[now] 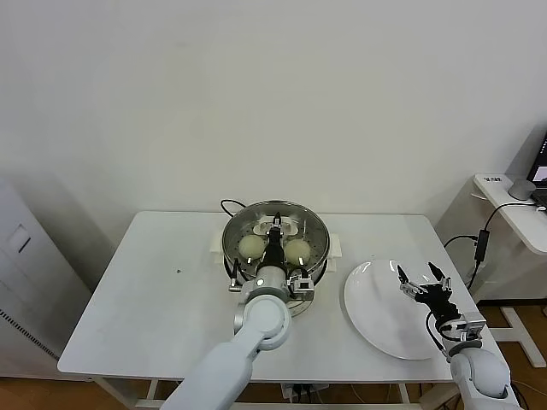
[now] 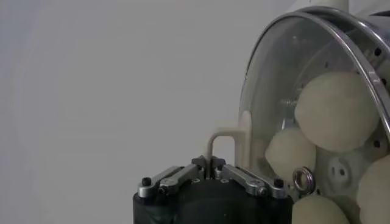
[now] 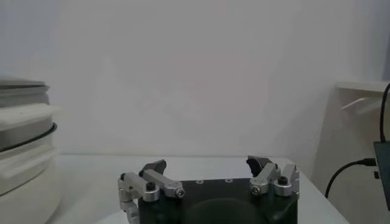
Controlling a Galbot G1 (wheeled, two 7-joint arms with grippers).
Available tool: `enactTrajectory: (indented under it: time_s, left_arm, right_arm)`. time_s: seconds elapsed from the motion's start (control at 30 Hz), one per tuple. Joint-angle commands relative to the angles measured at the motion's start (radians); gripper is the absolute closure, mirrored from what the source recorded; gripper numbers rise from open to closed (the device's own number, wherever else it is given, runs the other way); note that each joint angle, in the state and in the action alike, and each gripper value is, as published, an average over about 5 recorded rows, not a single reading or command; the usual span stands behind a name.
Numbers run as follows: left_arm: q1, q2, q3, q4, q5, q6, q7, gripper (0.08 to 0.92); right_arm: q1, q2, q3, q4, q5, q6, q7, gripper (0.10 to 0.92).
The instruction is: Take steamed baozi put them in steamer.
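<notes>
Fingers of the left gripper (image 1: 275, 229) are pinching the lid handle (image 2: 220, 144) over the steamer (image 1: 236, 227); right gripper (image 1: 420, 281) is hanging wide open above the plate (image 1: 372, 316) on the white table (image 1: 149, 290).

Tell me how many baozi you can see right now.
3 baozi, all in the steamer beneath the glass lid; the head view shows only two, the left arm hiding the rest.

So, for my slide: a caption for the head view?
Left gripper holds glass lid on steel steamer; white plate bare.
</notes>
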Motion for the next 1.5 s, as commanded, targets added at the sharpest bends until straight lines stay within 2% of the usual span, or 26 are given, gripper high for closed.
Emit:
enactTrajectory:
  time_s: [0.03, 0.23, 0.4, 0.57, 0.77, 0.87, 0.93, 1.03, 1.13, 1.3, 1.5]
  left_arm:
    - [0.003, -0.004, -0.001, 0.018, -0.029, 0.003, -0.039, 0.889]
    - [0.012, 0.001, 0.001, 0.025, -0.061, 0.014, -0.082, 0.889]
    - [0.028, 0.018, 0.0, -0.009, -0.083, 0.023, -0.086, 0.867]
    - [0.071, 0.078, -0.006, -0.162, -0.225, -0.005, -0.013, 0.738]
    - [0.128, 0.196, -0.068, -0.423, -0.582, -0.16, 0.038, 0.565]
    - [0.153, 0.252, -0.142, -0.491, -0.84, -0.232, 0.052, 0.479]
    - [0.174, 0.283, -0.213, -0.527, -1.072, -0.254, 0.026, 0.418]
    - [0.2, 0.304, -0.351, -0.58, -1.435, -0.233, -0.085, 0.331]
    - [0.219, 0.294, -0.53, -0.6, -1.726, -0.186, -0.2, 0.248]
    - [0.268, 0.325, -0.746, -0.544, -1.904, -0.149, -0.262, 0.182]
    - [0.347, 0.348, -0.869, -0.397, -1.951, -0.207, -0.261, 0.177]
  right_arm:
    - [-0.001, 0.005, 0.001, -0.001, -0.001, 0.0, -0.001, 0.203]
    - [-0.001, 0.007, 0.003, -0.002, -0.001, 0.001, -0.003, 0.203]
    - [0.001, 0.007, 0.003, -0.001, -0.001, 0.001, -0.003, 0.203]
    - [0.001, 0.007, 0.004, -0.003, -0.001, 0.001, -0.005, 0.203]
    - [0.004, 0.007, 0.003, -0.004, -0.001, -0.001, -0.007, 0.203]
    - [0.003, 0.008, -0.003, 0.005, 0.002, -0.011, -0.017, 0.203]
    - [-0.001, 0.009, -0.008, 0.018, 0.01, -0.029, -0.022, 0.203]
    - [-0.006, 0.024, -0.018, 0.036, 0.027, -0.058, 0.012, 0.203]
    - [-0.007, 0.035, -0.026, 0.048, 0.027, -0.068, 0.06, 0.203]
    - [-0.025, 0.031, -0.033, 0.095, 0.016, -0.088, 0.092, 0.203]
    - [-0.039, 0.032, -0.035, 0.124, 0.034, -0.097, 0.099, 0.203]
